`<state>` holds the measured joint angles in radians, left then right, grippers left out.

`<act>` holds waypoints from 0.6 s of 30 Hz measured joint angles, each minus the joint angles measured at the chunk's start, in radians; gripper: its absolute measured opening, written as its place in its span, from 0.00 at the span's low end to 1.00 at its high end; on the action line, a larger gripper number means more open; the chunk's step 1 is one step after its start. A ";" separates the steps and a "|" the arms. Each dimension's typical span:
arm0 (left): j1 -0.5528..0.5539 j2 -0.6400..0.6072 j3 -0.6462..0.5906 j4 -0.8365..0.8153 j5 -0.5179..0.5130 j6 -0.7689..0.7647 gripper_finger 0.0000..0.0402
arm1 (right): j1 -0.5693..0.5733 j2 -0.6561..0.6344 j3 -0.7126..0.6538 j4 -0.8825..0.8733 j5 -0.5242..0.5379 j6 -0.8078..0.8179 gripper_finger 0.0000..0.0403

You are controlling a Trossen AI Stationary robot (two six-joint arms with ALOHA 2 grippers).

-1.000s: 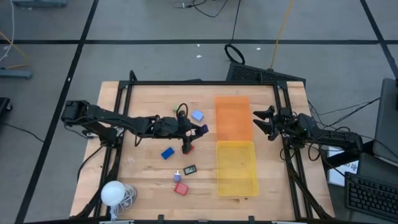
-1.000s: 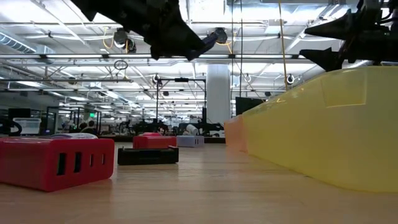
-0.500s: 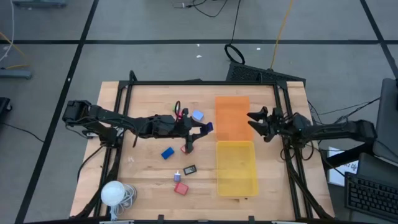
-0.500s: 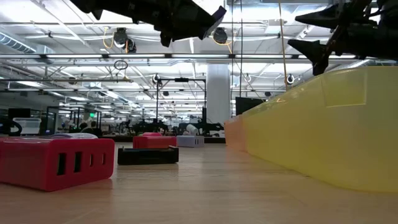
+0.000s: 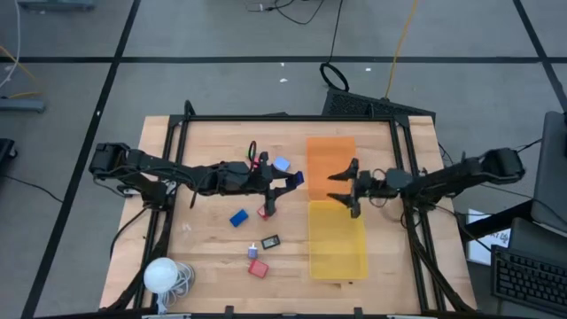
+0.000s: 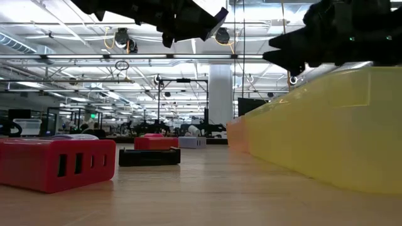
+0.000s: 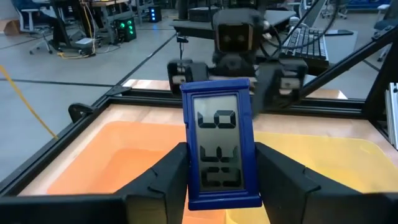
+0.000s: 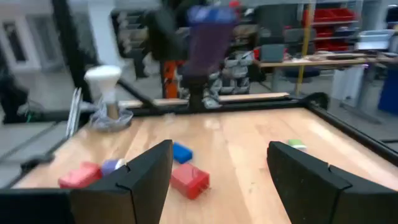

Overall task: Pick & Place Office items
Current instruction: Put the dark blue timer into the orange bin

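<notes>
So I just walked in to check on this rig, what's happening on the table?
The left tool is shut on a small blue digital clock, held up off the table beside the orange tray. The right tool hangs open over the seam between the orange tray and the yellow tray, facing the clock. Other small pieces, among them a blue block and a red block, lie on the wood.

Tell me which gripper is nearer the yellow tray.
Right. The right gripper hangs open over the seam where the yellow tray meets the orange tray. The left gripper, shut on a small blue clock, is farther off, beside the orange tray.
</notes>
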<state>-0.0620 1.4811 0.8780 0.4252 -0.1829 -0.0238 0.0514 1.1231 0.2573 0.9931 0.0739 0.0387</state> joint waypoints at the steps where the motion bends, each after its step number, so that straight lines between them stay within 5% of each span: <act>1: 0.001 0.000 0.000 0.000 0.000 0.000 0.44 | 0.008 0.027 0.024 0.020 0.001 -0.014 0.62; 13: 0.000 0.000 0.000 -0.002 0.000 0.003 0.38 | 0.016 0.260 0.283 0.031 0.004 -0.073 0.66; 18: -0.010 0.000 0.000 -0.001 0.001 0.003 0.44 | 0.016 0.267 0.335 0.030 0.004 -0.078 0.74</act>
<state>-0.0719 1.4815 0.8783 0.4246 -0.1819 -0.0208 0.0677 1.3903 0.5925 1.0236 0.0779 -0.0395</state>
